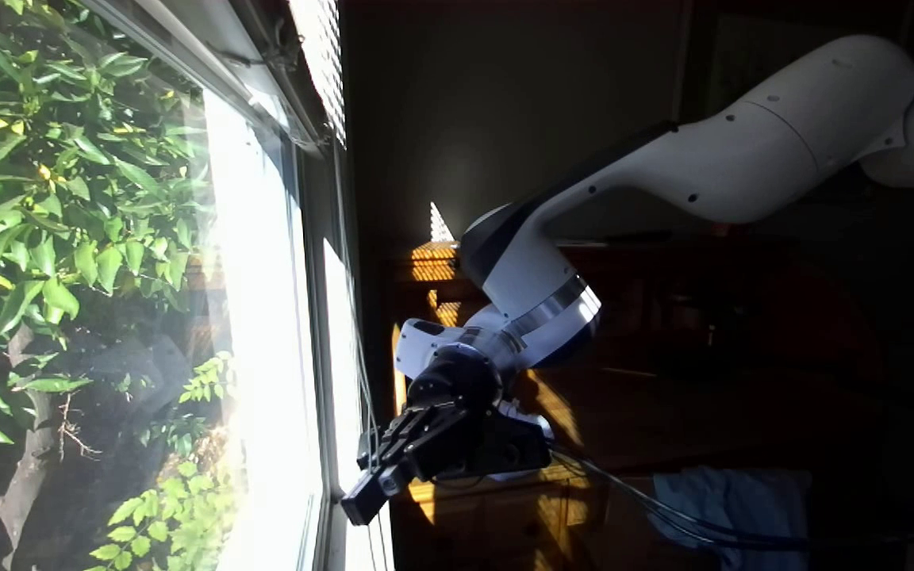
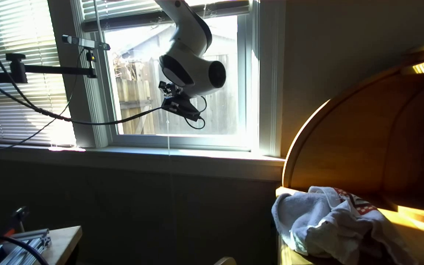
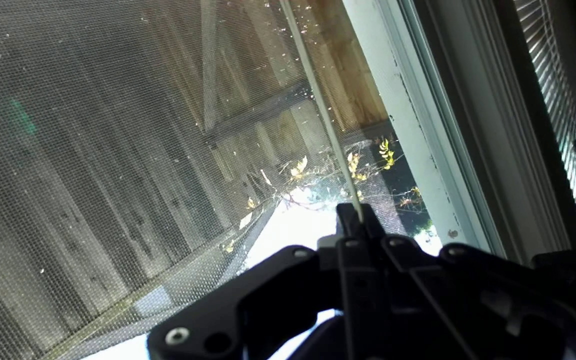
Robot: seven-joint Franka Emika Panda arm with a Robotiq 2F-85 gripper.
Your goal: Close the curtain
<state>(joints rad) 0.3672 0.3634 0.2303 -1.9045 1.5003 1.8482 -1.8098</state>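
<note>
The curtain is a white slatted blind [image 2: 123, 10], gathered up at the top of the window, with a dark bottom edge across the glass. It also shows at the top in an exterior view [image 1: 324, 63]. A thin pale cord [image 3: 320, 100] hangs in front of the window and runs in between my fingertips. The cord also shows in both exterior views [image 1: 359, 349] [image 2: 168, 145]. My gripper [image 3: 359, 216] is shut on the cord, close to the glass and above the sill. It also shows in an exterior view [image 1: 378, 476]; elsewhere the arm mostly hides its fingers.
The window frame [image 3: 418, 115] stands beside my gripper. A lowered blind [image 2: 24, 73] covers the neighbouring window, with a camera on a bar [image 2: 87, 44] before it. Cables [image 2: 123, 120] trail from my wrist. A wooden desk [image 2: 344, 140] with a cloth [image 2: 318, 221] stands beside the window.
</note>
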